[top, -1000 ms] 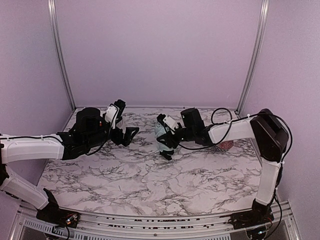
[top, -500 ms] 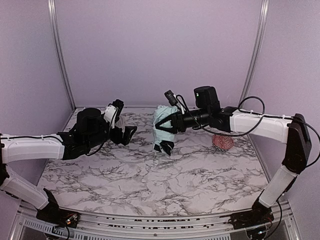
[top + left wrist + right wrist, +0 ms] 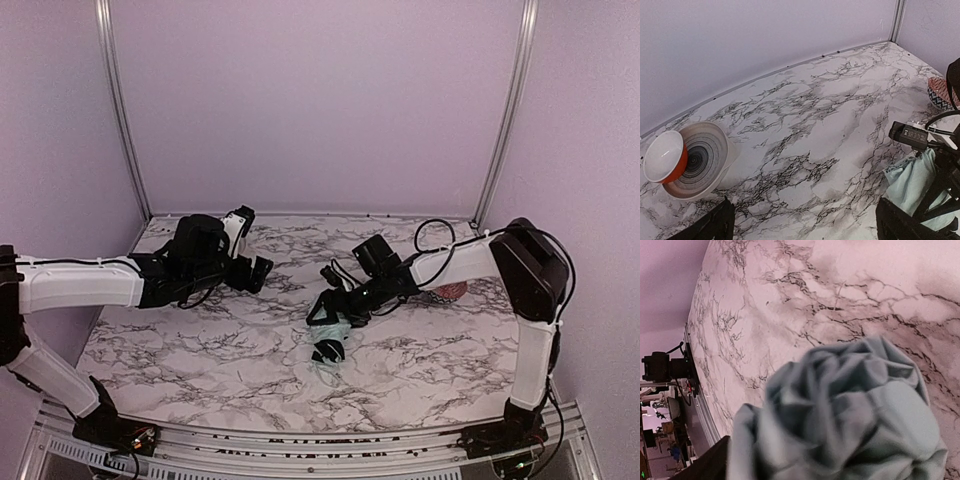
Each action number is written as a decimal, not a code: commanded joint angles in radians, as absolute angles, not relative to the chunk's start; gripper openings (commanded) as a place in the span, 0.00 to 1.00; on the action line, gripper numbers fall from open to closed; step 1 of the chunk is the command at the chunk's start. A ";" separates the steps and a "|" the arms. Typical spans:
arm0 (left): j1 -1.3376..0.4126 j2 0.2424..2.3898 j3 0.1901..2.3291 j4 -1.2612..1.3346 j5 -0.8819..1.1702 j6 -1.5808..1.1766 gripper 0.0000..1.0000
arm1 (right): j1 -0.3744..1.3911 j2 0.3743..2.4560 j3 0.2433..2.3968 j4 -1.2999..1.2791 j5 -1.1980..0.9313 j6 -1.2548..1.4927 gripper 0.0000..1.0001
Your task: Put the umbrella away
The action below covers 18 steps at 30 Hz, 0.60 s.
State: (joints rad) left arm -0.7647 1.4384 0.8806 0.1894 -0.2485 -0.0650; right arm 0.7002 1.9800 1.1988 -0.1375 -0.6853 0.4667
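Left end effector (image 3: pixel 252 270) wide open, empty, hovering above rear-left worktop (image 3: pixel 200 350). Right end effector (image 3: pixel 337 300) sits right at bunched mint umbrella (image 3: pixel 326 325), which lies mid-worktop, slightly forward. Cannot tell whether its jaws grip the fabric.

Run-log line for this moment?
left gripper: open, clear of umbrella | right gripper: at umbrella, grip unclear | umbrella: canopy bunched up

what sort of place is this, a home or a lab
Probably a lab robot cell, not a home: a marble-pattern table boxed in by plain lilac walls on metal posts, with a left arm and right arm mounted at its near edge.
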 commanded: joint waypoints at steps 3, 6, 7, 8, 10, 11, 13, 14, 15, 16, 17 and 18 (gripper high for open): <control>-0.758 1.455 0.918 0.085 -0.297 -0.067 0.99 | 0.666 1.923 1.276 -0.231 -0.645 0.415 1.00; -0.757 1.451 0.920 0.083 -0.303 -0.049 0.99 | 0.609 1.842 1.286 -0.299 -0.565 0.382 1.00; -0.755 1.451 0.920 0.084 -0.304 -0.044 0.99 | 0.589 1.814 1.288 -0.321 -0.540 0.367 1.00; -0.754 1.451 0.921 0.083 -0.305 -0.041 0.99 | 0.567 1.788 1.293 -0.346 -0.513 0.350 1.00; -0.747 1.453 0.920 0.083 -0.310 -0.038 0.99 | 0.523 1.742 1.315 -0.413 -0.480 0.304 1.00; -0.742 1.453 0.920 0.084 -0.311 -0.038 0.99 | 0.497 1.718 1.327 -0.438 -0.471 0.281 1.00; -0.726 1.451 0.913 0.091 -0.319 -0.027 0.99 | 0.441 1.665 1.330 -0.451 -0.461 0.237 1.00; -0.714 1.449 0.907 0.098 -0.327 -0.018 0.99 | 0.392 1.637 1.325 -0.446 -0.458 0.216 1.00; -0.700 1.446 0.900 0.109 -0.333 -0.010 0.99 | 0.352 1.611 1.314 -0.435 -0.454 0.190 1.00; -0.659 1.441 0.890 0.116 -0.336 -0.003 0.99 | 0.307 1.575 1.299 -0.418 -0.448 0.176 1.00; -0.626 1.434 0.878 0.151 -0.340 -0.004 0.99 | 0.256 1.547 1.276 -0.392 -0.441 0.167 1.00; -0.593 1.424 0.862 0.176 -0.346 -0.010 0.99 | 0.208 1.517 1.246 -0.357 -0.433 0.161 1.00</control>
